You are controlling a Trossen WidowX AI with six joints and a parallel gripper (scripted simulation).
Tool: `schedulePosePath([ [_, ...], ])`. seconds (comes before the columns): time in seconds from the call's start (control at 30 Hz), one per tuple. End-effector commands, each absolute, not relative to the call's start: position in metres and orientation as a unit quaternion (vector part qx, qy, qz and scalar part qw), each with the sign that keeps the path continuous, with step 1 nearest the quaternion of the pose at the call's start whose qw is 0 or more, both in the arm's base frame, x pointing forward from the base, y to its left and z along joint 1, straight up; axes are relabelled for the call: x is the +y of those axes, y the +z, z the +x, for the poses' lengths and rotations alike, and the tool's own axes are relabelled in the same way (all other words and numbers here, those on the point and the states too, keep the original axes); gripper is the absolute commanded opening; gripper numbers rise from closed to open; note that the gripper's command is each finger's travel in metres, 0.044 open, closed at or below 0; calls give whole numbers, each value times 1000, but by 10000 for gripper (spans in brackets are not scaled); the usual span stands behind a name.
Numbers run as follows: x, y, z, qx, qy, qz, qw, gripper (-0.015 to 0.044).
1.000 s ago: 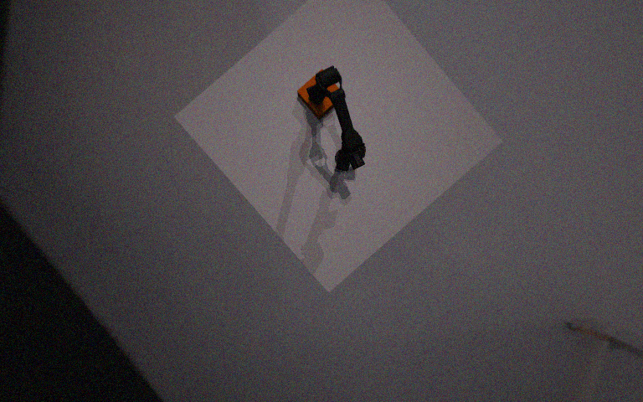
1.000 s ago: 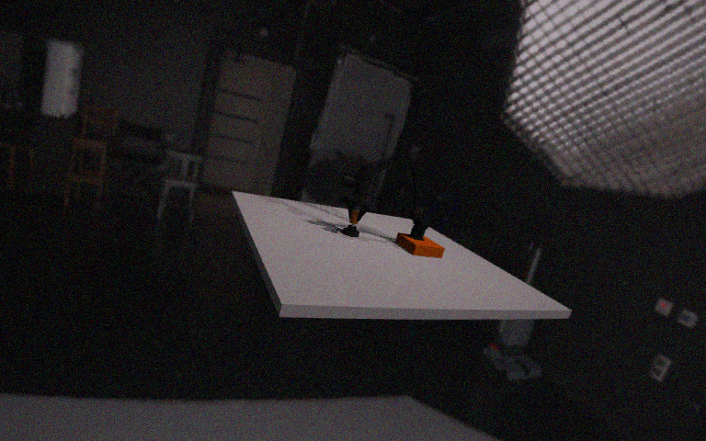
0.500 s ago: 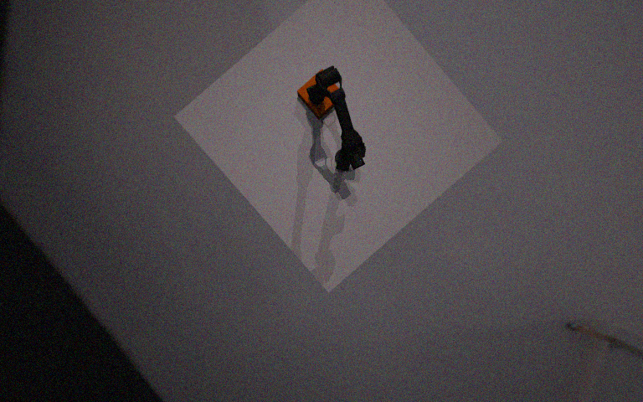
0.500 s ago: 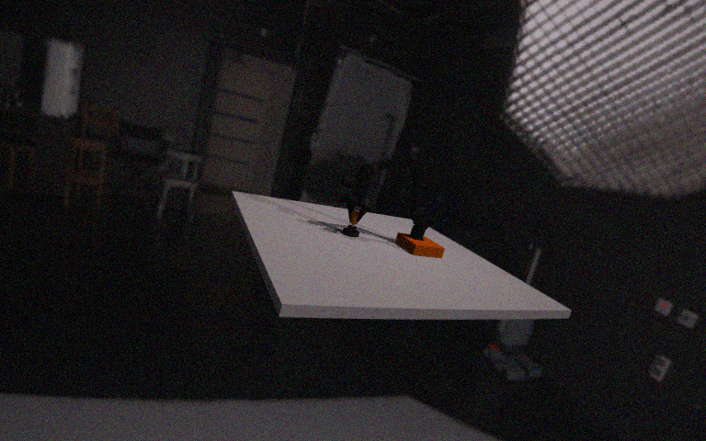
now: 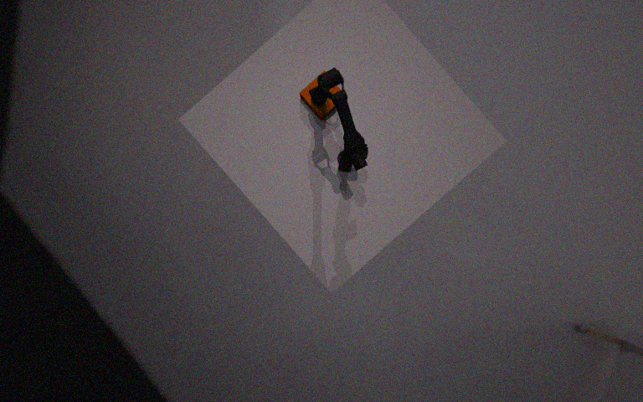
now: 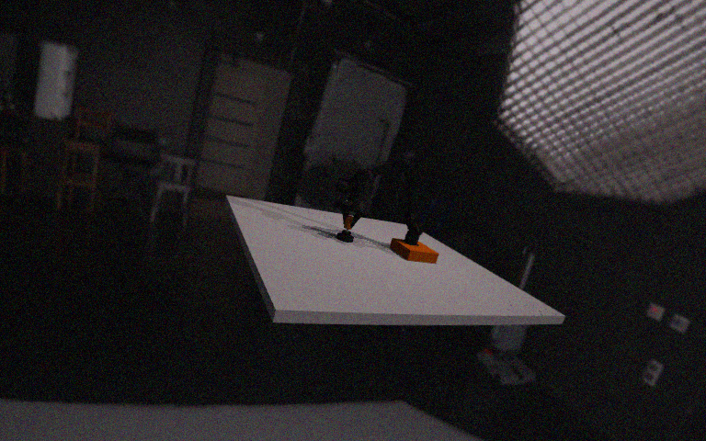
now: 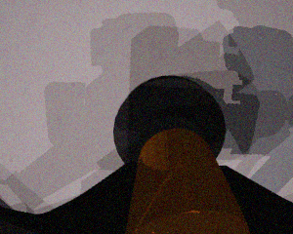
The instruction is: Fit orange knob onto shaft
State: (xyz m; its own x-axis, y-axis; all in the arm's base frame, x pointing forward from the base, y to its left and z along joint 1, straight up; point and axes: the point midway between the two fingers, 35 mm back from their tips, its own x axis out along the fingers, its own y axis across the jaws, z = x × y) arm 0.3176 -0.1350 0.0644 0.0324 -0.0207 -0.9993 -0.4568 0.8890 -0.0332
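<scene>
The orange knob (image 6: 348, 220) (image 7: 178, 182) is held between the fingers of my gripper (image 6: 349, 222), which is shut on it. The dark round pedestal (image 6: 345, 237) (image 7: 166, 102) stands on the table just below the knob. In the wrist view the knob overlaps the near part of the pedestal's disc. In the exterior view a small gap shows between the knob and the pedestal. The silver shaft cannot be made out, and the knob's hole and flat side are hidden. In the top view the arm hides the knob and pedestal.
The arm's orange base block (image 5: 322, 110) (image 6: 414, 251) stands on the white table (image 5: 394, 198) (image 6: 390, 295), to the right of the pedestal in the exterior view. Shadows of the arm fall across the table around the pedestal. The lighting is dim.
</scene>
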Motion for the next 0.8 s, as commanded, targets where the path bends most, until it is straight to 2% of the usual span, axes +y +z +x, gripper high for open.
schedulePosePath([
  [0.0, -135, 64, 317, 680, 151, -171, 697, 0],
  [0.77, -135, 71, 317, 673, 179, -199, 689, 0],
])
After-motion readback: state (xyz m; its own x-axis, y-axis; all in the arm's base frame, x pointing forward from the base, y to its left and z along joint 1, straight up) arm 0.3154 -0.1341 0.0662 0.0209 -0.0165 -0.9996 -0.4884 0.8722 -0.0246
